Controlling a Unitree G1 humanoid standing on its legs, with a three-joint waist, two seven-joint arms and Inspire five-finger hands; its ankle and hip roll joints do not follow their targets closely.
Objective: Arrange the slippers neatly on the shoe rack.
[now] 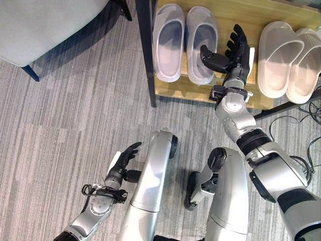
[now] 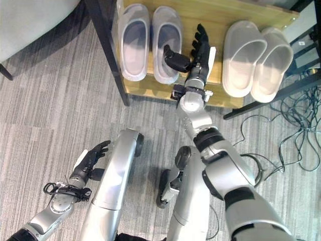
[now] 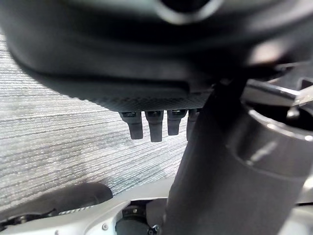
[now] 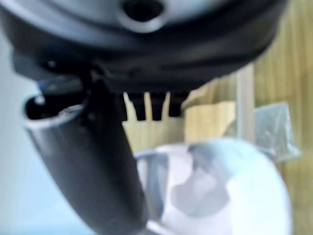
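Four slippers sit on the low wooden shelf of the shoe rack (image 1: 235,12), in two pairs. The pale lavender-grey rubber slippers (image 1: 184,42) lie side by side, touching along their inner edges, right next to the rack's black metal post (image 1: 145,50) at its left end. The cream-white rubber slippers (image 1: 288,57) lie at the right end, the outer one overlapping its mate and tilted, with heels reaching the shelf's front lip. Between the two pairs runs a bare strip of wood, and the right hand (image 1: 235,52) hovers over it. Its fingers are straight and spread, pointing towards the back of the shelf, the thumb swung out to the left above the heel of the nearer lavender slipper; whether the thumb touches it cannot be told. The hand holds nothing.

Grey striped carpet (image 1: 75,120) lies open in front of the rack. A grey upholstered chair (image 1: 40,25) stands off to the left, not far from the post.

The left hand (image 1: 123,160) hangs low by the robot's side over the carpet, fingers loosely extended, carrying nothing.
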